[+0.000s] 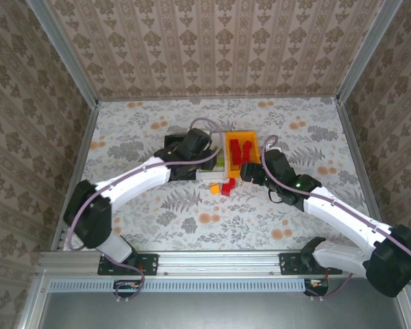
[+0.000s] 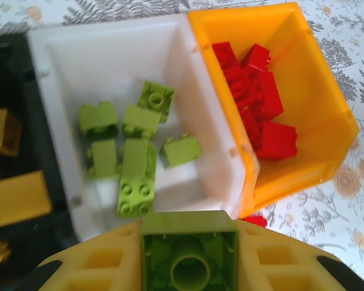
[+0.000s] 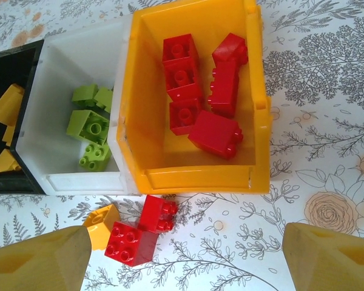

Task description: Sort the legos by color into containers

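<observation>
Three containers stand in a row: black (image 2: 12, 91), white (image 2: 109, 60) and orange (image 2: 303, 73). Several green legos (image 2: 139, 121) lie in the white bin, red ones (image 2: 255, 97) in the orange bin, and yellow ones (image 2: 21, 197) in the black bin. My left gripper (image 2: 189, 260) is shut on a green lego (image 2: 189, 242), held over the white bin's near edge. My right gripper (image 3: 188, 260) is open above the table in front of the orange bin (image 3: 139, 109). Two loose red legos (image 3: 130, 242) (image 3: 158, 213) and an orange-yellow one (image 3: 100, 221) lie there, toward its left finger.
The bins sit mid-table on a floral cloth (image 1: 301, 130), with both arms reaching in from the near edge. Patterned walls close off the left, back and right. The loose bricks (image 1: 225, 186) lie just in front of the white bin (image 1: 209, 175).
</observation>
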You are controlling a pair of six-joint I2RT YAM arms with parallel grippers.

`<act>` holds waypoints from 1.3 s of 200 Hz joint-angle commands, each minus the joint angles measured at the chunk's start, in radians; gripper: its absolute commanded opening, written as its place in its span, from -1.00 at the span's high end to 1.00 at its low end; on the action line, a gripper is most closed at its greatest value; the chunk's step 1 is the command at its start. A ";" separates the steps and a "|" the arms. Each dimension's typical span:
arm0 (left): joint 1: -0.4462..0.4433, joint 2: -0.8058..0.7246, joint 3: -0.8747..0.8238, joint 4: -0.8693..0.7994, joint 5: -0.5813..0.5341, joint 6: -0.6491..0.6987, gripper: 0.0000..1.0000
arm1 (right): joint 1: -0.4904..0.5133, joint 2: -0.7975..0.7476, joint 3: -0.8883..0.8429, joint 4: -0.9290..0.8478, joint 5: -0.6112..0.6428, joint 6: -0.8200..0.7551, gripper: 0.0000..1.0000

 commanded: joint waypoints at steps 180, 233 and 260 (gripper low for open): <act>-0.006 0.108 0.138 -0.016 0.034 0.030 -0.60 | -0.016 -0.052 -0.030 -0.027 -0.023 0.019 -0.69; -0.039 -0.164 -0.123 0.055 -0.010 -0.035 -0.80 | 0.092 0.063 -0.035 0.036 -0.037 0.064 -0.72; -0.042 -0.292 -0.274 0.087 -0.040 -0.078 -0.92 | 0.165 0.172 -0.013 0.077 -0.005 0.090 -0.66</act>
